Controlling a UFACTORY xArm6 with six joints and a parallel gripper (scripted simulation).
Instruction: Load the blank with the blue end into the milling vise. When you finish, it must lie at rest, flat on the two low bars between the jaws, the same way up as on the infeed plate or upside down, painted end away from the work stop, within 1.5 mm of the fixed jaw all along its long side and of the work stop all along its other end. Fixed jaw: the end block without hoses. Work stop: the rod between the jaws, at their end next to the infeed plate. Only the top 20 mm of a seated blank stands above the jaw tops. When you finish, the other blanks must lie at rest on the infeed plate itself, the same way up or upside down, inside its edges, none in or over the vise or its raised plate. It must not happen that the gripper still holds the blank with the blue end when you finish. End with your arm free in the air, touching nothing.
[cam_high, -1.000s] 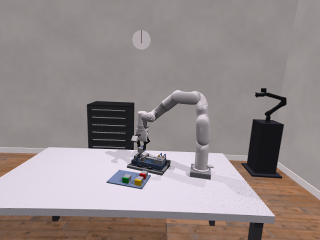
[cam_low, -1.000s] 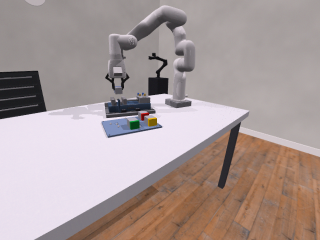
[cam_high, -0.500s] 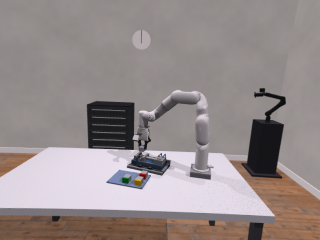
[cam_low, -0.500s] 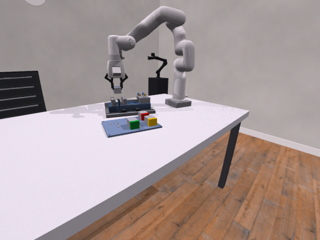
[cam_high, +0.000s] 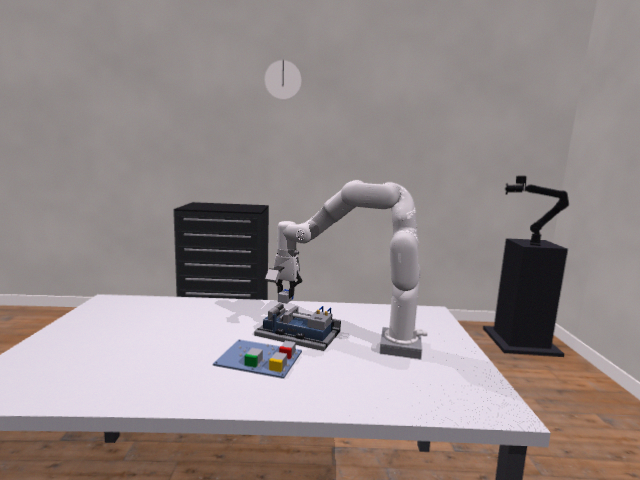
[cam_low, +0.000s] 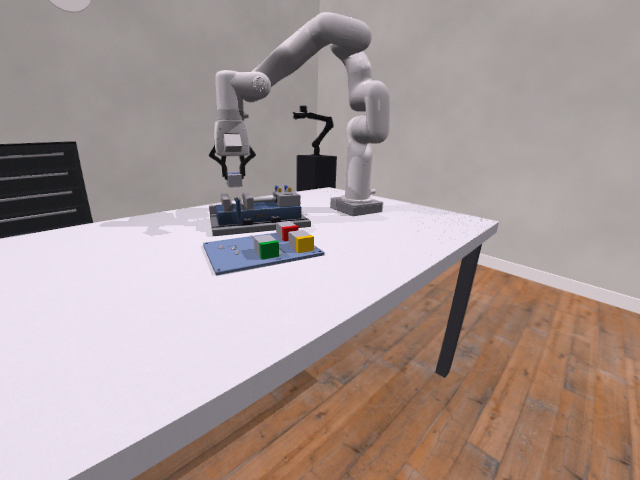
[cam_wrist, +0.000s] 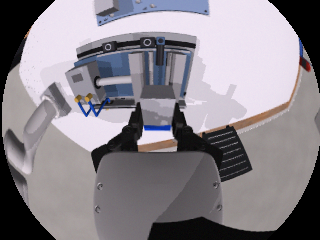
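Holding blue-ended blank (cam_high: 283, 297) (cam_low: 234, 180) (cam_wrist: 158, 112) in gripper (cam_high: 285, 291) (cam_low: 233, 174) (cam_wrist: 157, 110), above vise (cam_high: 297, 329) (cam_low: 273, 212) (cam_wrist: 116, 67). In wrist view, painted end toward bottom, work stop (cam_high: 273, 322) (cam_low: 237, 207) (cam_wrist: 160, 54) toward top.

Compared with the earlier views, the end effector (cam_high: 285, 293) (cam_low: 234, 175) (cam_wrist: 157, 110) stands slightly further right in the top view and slightly further left in the exterior view. The blank with the blue end (cam_high: 283, 297) (cam_low: 234, 180) (cam_wrist: 159, 112) shifts with it, and more of its blue now shows at the upper edge than one second ago. The head of the black background arm (cam_high: 565, 198) (cam_low: 329, 122) sits marginally further left in both views.
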